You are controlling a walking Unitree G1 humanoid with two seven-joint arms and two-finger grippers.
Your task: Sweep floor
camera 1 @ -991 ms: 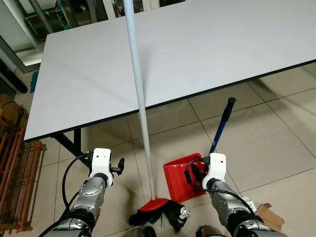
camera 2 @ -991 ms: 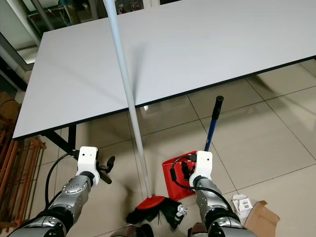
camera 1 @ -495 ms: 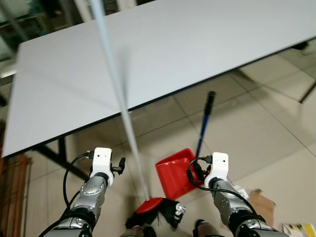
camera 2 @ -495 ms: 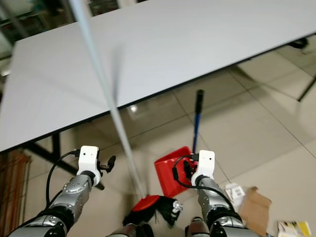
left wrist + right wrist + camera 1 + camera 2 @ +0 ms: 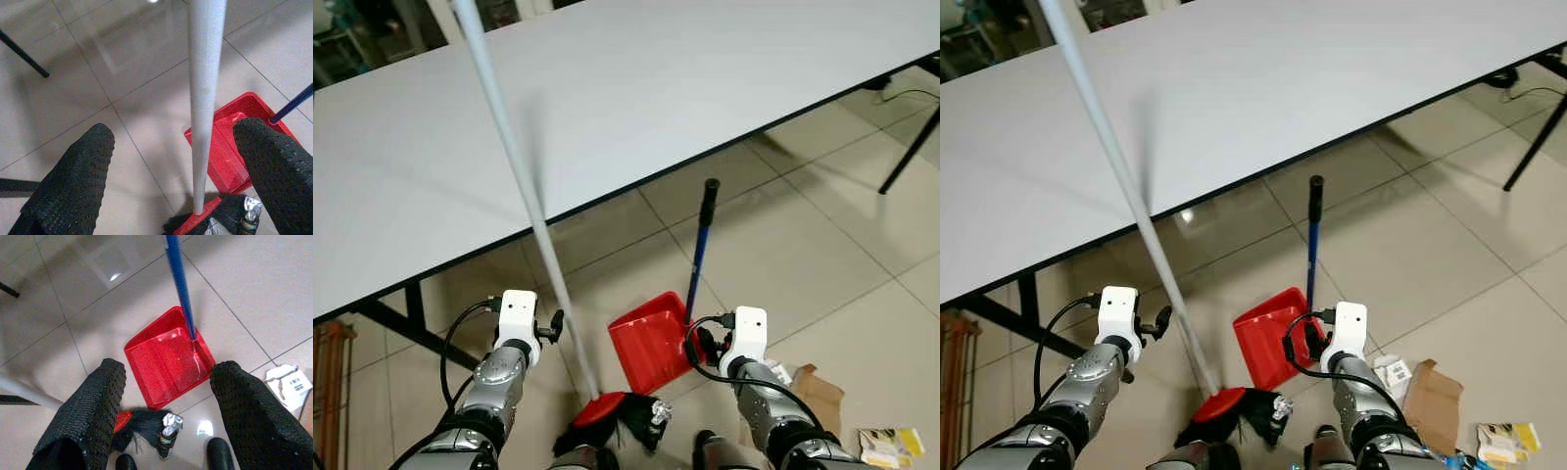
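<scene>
A broom with a long pale grey pole point(image 5: 524, 186) stands on the tiled floor, its red head and black bristles point(image 5: 597, 409) close in front of me. A crumpled silver scrap point(image 5: 168, 426) lies against the bristles. Just to the right sits a red dustpan point(image 5: 651, 338) with an upright blue handle point(image 5: 698, 250). My left gripper point(image 5: 176, 161) is open beside the pole, which shows between its fingers farther off. My right gripper point(image 5: 166, 401) is open above the dustpan's near edge, holding nothing.
A large white table point(image 5: 607, 88) spans the scene ahead, with black legs at the left point(image 5: 406, 323) and right point(image 5: 906, 152). A cardboard piece point(image 5: 813, 387), a white label scrap point(image 5: 288, 384) and a yellow paper point(image 5: 886, 446) lie on the floor at right.
The camera has swung right, so table and floor sit further left in the picture. The broom pole now leans more to the left. Both arms have swung with the camera, grippers open.
</scene>
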